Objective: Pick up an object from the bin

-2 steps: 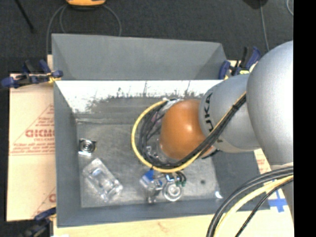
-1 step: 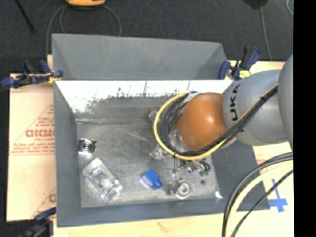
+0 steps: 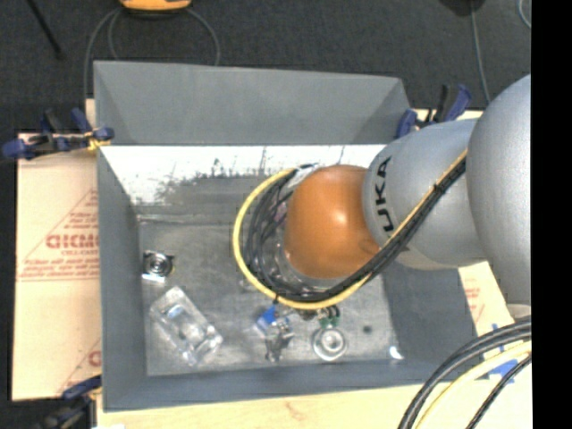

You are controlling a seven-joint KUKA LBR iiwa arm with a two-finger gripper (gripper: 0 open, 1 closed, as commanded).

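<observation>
My gripper's (image 3: 266,262) dark body shows in the middle of the bin, under the left edge of the orange dome. Just in front of it, near the bin's front wall, lies a small blue and silver metal thing (image 3: 273,329). Right beside that thing sits a round silver ring with a green rim (image 3: 329,341). I cannot see anything held.
A clear plastic piece (image 3: 185,327) lies at the front left, with a small round metal cap (image 3: 156,264) behind it by the left wall. A tiny white scrap (image 3: 394,353) sits in the front right corner. The arm and its yellow cable cover the bin's right half.
</observation>
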